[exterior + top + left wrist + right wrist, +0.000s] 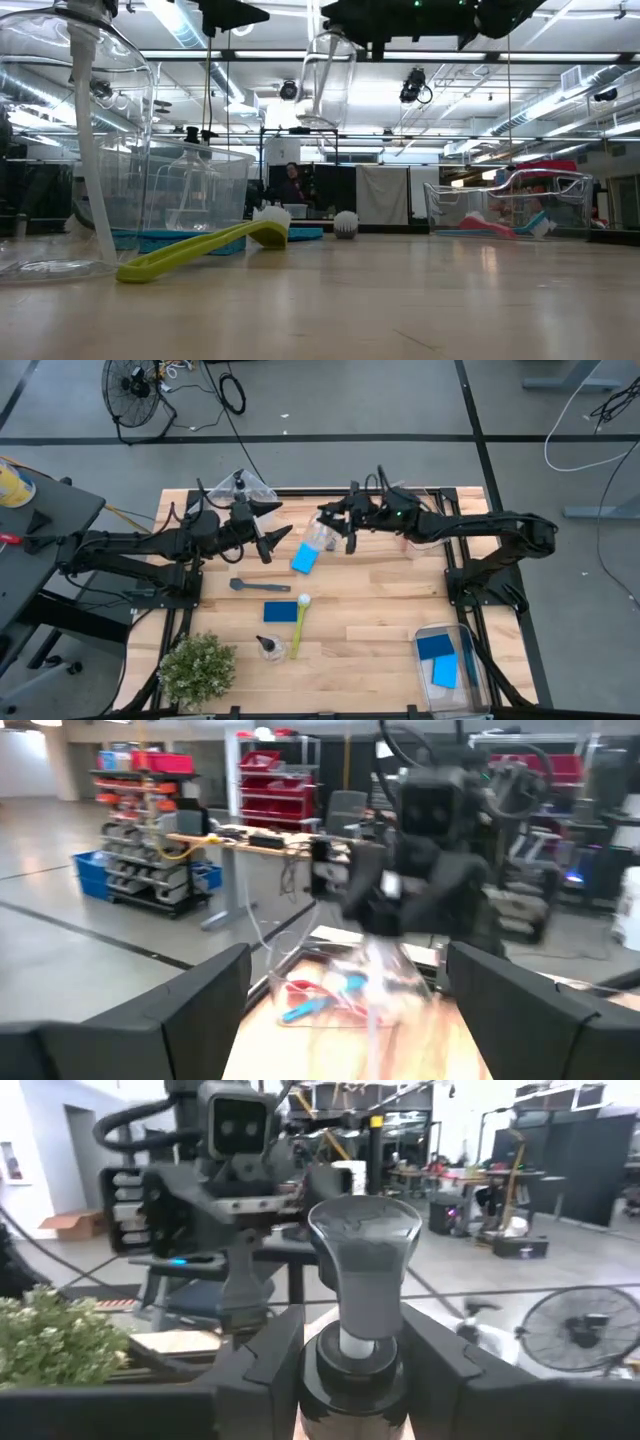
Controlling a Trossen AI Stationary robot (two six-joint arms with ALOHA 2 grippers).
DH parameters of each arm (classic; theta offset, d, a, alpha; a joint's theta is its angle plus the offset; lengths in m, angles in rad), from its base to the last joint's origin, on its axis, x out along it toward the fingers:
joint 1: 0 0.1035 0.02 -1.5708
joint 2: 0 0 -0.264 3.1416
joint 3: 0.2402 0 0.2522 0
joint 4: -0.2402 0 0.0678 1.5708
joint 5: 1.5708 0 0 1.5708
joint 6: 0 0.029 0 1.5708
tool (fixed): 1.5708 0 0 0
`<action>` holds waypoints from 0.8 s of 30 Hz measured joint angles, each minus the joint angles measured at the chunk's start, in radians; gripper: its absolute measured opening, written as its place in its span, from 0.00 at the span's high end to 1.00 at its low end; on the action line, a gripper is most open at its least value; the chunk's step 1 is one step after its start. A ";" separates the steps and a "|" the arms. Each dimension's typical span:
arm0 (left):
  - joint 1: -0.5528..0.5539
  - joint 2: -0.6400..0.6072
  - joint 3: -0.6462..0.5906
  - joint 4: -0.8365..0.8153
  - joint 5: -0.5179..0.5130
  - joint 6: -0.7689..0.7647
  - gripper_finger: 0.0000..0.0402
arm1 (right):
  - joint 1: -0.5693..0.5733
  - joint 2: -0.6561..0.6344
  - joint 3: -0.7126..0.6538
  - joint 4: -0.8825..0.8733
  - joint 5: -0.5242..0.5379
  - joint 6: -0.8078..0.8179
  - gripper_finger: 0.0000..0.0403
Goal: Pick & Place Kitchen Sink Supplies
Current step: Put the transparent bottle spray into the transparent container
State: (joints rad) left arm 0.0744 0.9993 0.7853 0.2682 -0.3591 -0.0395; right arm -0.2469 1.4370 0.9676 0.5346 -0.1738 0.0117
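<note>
Gripped in the right gripper (352, 1355), jaws drawn narrow about the black collar: a small clear bottle (360, 1265), upright, long axis plumb, body hanging clear of the table (380, 610). Held near the table's far middle, well above the wood.

Just beside it, facing it: the left gripper (268, 542), jaws spread wide, holding nothing. Nearer to the bottle than to any other supply, yet idle.

Directly below and toward the front: a blue sponge (304, 559), flat on the wood. Farther forward, a grey spoon (258, 586) lying crosswise, a second blue sponge (281, 611), and a yellow-green brush (299, 623) with its handle running toward the front edge. Then a second bottle (268, 649) standing beside the potted plant (197, 668).

Probably bound for a bin; hard to say which. At the front right corner, well apart: a clear bin (447, 629) already holding blue sponges. Nothing standing in the way of a swing there. Behind the left arm: another clear bin (240, 488).
</note>
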 joint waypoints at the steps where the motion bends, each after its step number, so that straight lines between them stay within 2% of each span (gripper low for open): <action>1: 0.006 0.000 0.000 -0.002 0.014 0.000 0.15 | -0.005 -0.012 0.000 -0.012 0.001 -0.002 0.67; 8: 0.046 0.000 0.000 -0.029 0.022 0.000 0.15 | -0.021 -0.044 0.000 -0.040 0.001 -0.011 0.66; 19: 0.088 0.001 0.000 -0.096 0.024 -0.001 0.15 | -0.028 -0.013 0.000 -0.038 0.026 -0.055 0.67; 24: 0.103 0.002 0.000 -0.152 0.062 -0.007 0.15 | -0.041 0.008 0.000 -0.026 0.026 -0.056 0.67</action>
State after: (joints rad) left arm 0.1773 1.0008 0.7856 0.1165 -0.2970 -0.0468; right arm -0.2881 1.4448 0.9680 0.5090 -0.1478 -0.0441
